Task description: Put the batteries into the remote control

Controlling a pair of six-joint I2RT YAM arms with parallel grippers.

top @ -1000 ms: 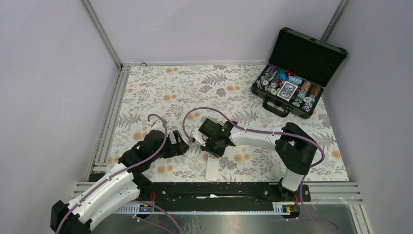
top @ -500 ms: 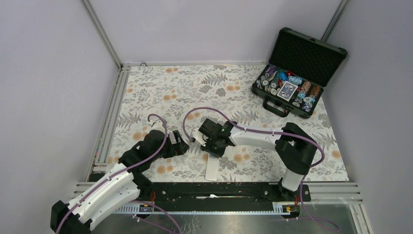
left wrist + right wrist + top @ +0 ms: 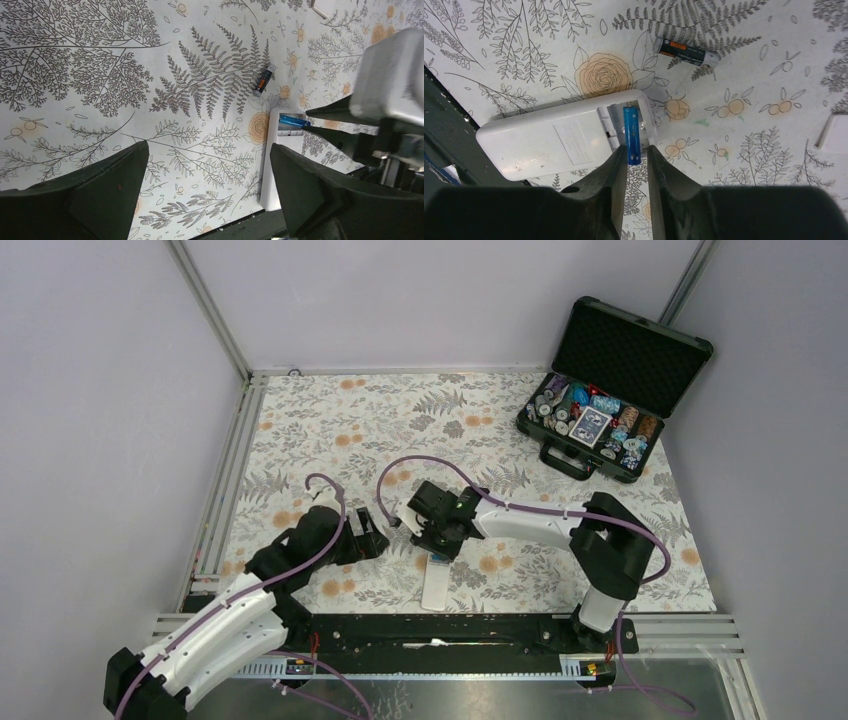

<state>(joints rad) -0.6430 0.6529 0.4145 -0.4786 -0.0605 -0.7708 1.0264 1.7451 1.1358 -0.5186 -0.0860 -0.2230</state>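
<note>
The white remote control (image 3: pixel 549 145) lies back up with its battery bay uncovered; from above it is at the front (image 3: pixel 437 588). A blue battery (image 3: pixel 632 132) rests in the bay, its near end sticking out past the remote's edge. My right gripper (image 3: pixel 636 151) straddles that end, its jaws narrowly open, with a slim gap showing on the right side. A second battery (image 3: pixel 687 52), dark with an orange band, lies loose on the cloth beyond the remote. My left gripper (image 3: pixel 207 150) hovers wide open and empty to the left of the remote (image 3: pixel 277 170).
A small white flat piece (image 3: pixel 835 132) lies on the flowered cloth to the right. An open black case (image 3: pixel 600 435) holding poker chips and cards stands at the far right. The table's dark front rail (image 3: pixel 444 115) runs just past the remote's end.
The right gripper's jaws have eased slightly apart around the blue battery, and that gripper has hardly moved. The left arm has not moved.
</note>
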